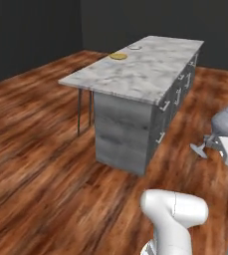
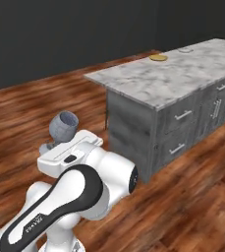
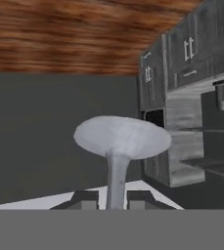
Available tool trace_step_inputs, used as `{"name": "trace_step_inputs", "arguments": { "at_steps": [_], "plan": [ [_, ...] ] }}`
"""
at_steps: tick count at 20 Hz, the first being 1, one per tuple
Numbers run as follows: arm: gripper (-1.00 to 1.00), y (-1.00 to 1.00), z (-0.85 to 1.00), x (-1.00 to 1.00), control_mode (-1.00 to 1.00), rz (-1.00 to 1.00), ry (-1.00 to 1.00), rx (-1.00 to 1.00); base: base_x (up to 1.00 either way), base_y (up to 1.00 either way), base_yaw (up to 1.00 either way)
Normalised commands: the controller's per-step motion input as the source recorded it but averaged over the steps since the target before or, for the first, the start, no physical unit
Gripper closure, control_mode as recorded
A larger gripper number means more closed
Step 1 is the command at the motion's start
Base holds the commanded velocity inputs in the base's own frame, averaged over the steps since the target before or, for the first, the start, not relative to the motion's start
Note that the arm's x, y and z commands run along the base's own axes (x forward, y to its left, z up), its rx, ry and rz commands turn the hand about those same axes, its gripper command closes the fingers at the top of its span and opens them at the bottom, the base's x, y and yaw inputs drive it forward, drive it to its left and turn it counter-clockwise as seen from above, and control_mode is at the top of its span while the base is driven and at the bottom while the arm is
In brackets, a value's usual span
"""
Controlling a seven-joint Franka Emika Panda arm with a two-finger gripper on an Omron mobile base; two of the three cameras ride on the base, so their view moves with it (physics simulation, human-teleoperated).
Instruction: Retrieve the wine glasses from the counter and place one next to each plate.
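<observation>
We've got the end effector (image 3: 111, 199) clamped on the stem of a wine glass (image 1: 224, 125), holding it up in the air over the wood floor (image 1: 41, 149), well off to the side of the long marble island (image 1: 140, 67). The glass isn't upright: in both base views its long axis lies tilted, bowl pointing up and away from the hand, round foot (image 3: 122, 136) toward the hand camera. A yellow plate (image 1: 118, 56) sits near the middle of the island's left long edge, with a white plate (image 1: 135, 48) just beyond it.
</observation>
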Motion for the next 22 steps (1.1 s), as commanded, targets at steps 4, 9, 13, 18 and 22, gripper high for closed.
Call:
{"name": "trace_step_inputs", "arguments": {
  "at_steps": [4, 9, 13, 18, 22],
  "plan": [
    [1.0, 0.0, 0.0, 0.0, 1.0, 0.0, 0.0, 0.0, 1.0, 1.0, -0.32],
    [1.0, 0.0, 0.0, 0.0, 1.0, 0.0, 0.0, 0.0, 1.0, 1.0, -0.31],
    [1.0, 0.0, 0.0, 0.0, 1.0, 0.0, 0.0, 0.0, 1.0, 1.0, -0.35],
    [1.0, 0.0, 0.0, 0.0, 1.0, 0.0, 0.0, 0.0, 1.0, 1.0, -0.4],
    [1.0, 0.0, 0.0, 0.0, 1.0, 0.0, 0.0, 0.0, 1.0, 1.0, -0.42]
  ]
}}
